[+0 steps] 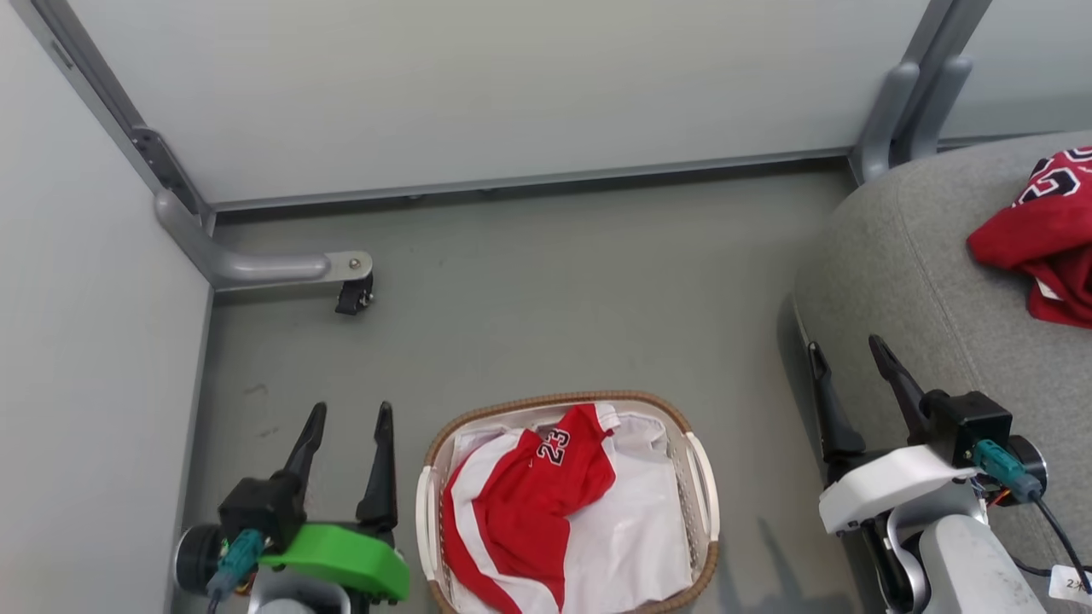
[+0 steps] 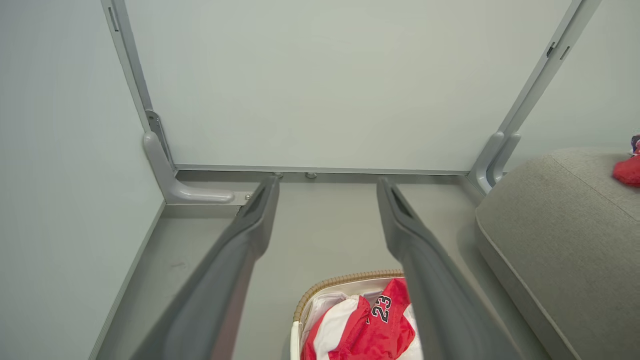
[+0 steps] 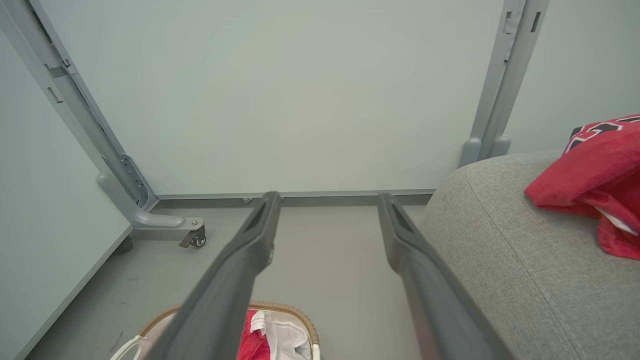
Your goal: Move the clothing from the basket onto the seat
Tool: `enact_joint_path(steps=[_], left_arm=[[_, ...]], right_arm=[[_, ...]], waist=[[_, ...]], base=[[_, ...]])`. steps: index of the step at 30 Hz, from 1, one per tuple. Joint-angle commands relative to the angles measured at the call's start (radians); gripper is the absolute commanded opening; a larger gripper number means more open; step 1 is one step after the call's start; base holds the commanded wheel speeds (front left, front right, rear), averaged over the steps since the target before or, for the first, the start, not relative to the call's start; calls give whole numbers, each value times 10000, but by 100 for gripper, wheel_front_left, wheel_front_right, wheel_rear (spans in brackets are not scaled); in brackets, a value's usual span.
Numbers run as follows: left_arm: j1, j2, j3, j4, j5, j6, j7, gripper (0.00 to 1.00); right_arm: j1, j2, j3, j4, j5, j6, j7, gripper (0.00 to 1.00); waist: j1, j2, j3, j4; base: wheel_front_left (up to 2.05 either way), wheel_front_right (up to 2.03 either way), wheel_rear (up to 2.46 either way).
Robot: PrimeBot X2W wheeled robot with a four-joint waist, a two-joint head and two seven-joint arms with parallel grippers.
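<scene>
Red jersey [image 1: 529,503] in the basket [image 1: 554,398], second jersey [image 1: 1041,239] on the seat [image 1: 921,281] right of the basket.
The left end effector [image 1: 351,409] hangs just left of the basket, the right end effector [image 1: 845,345] to its right beside the seat; both have fingers spread apart, holding nothing.

seat jersey [image 1: 1042,243]: right part cut off at picture edge
basket [image 1: 559,398]: near rim cut off at edge

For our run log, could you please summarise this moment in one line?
left gripper open, empty | right gripper open, empty | jersey in basket | second jersey on seat
</scene>
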Motion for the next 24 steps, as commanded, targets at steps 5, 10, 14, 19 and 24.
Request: enact_joint_path(steps=[5,10,14,19,24], left_arm=[[-974,20,-494,178,266,-64,2,100],[-2095,22,-988,794,751,-78,2,100],[-3054,172,-1503,1730,1131,-82,1,100],[-4123,441,-2048,3273,1247,-85,2,100],[-5032,696,-2823,4858,1393,-85,1,100]], right_arm=[[-462,-40,-61,-252,-65,-10,-24,100],[-1093,-35,25,-449,-132,-10,-24,100],[-1691,-35,245,-643,-23,-12,-24,100],[-2295,-26,528,-856,295,-10,-24,100],[-2732,-29,823,-1031,664,-12,-24,100]], waist=[[0,0,1161,-358],[0,0,2318,-816],[0,0,3302,-1300],[0,0,4451,-1915],[0,0,5516,-2526]], base=[[0,0,0],[0,0,0],[0,0,0],[0,0,0],[0,0,0]])
